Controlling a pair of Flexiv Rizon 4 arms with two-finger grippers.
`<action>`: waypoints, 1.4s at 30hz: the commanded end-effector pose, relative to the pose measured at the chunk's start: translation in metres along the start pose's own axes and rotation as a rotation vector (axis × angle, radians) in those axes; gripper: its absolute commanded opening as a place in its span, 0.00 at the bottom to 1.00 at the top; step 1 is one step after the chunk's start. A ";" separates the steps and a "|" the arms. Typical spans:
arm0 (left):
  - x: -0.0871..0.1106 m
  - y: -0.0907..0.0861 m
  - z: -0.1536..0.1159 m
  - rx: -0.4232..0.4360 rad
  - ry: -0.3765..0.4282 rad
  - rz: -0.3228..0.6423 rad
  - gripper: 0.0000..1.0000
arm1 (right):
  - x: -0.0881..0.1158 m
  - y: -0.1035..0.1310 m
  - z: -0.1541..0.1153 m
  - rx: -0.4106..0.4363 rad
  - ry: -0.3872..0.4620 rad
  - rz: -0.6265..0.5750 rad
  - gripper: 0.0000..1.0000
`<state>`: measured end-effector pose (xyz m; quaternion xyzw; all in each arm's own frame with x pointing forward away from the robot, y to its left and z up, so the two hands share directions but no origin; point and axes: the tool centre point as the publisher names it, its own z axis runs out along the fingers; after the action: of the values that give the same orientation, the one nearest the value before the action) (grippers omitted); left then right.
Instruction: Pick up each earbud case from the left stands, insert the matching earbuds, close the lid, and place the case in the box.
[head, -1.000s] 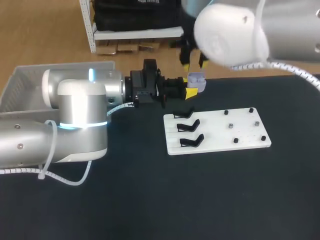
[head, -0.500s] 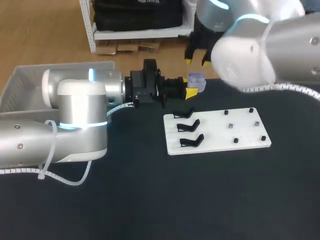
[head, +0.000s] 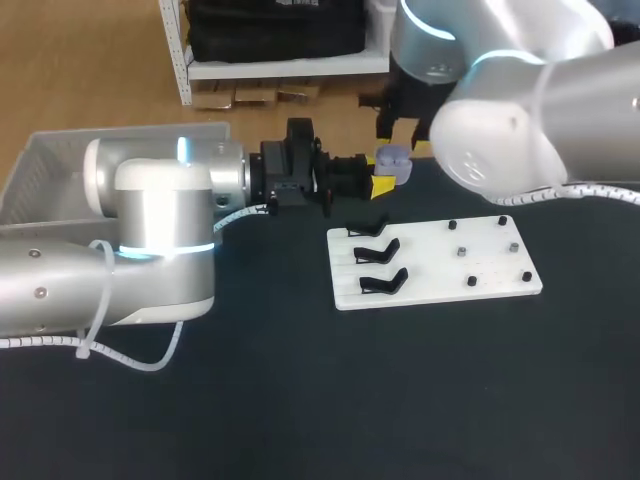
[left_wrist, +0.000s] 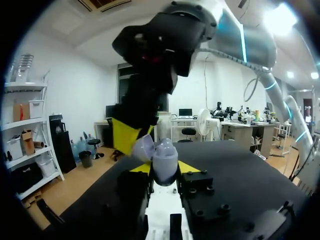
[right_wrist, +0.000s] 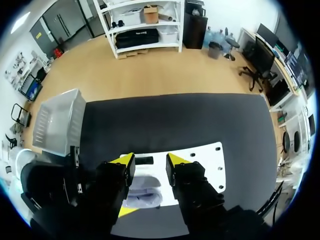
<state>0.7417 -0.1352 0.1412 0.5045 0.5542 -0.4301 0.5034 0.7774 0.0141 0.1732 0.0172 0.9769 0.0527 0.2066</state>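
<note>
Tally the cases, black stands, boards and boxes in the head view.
earbud case: 1
black stands: 3
white board: 1
box: 1
Total: 6

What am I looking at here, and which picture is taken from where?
Two robot arms work at a black table. One picture looks down from overhead; the two round ones come from cameras on each arm's wrist. The left claw grips a pale purple earbud case in the air. The right claw hangs open just above it, holding nothing. On the table lies a white board with black stands; a clear box sits at the left.
</note>
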 end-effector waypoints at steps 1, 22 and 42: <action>0.001 -0.001 0.000 -0.007 -0.008 0.005 0.00 | 0.013 -0.004 -0.007 -0.012 -0.021 0.008 0.39; 0.001 -0.001 0.000 -0.007 -0.008 0.005 0.00 | 0.022 -0.046 -0.048 -0.138 -0.234 0.353 0.79; -0.014 0.068 -0.218 -0.216 0.136 0.120 0.00 | 0.040 -0.071 -0.048 -0.146 -0.229 0.452 1.00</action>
<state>0.7953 0.0283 0.1729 0.5040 0.5956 -0.3004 0.5487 0.7225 -0.0595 0.1937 0.2192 0.9225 0.1726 0.2667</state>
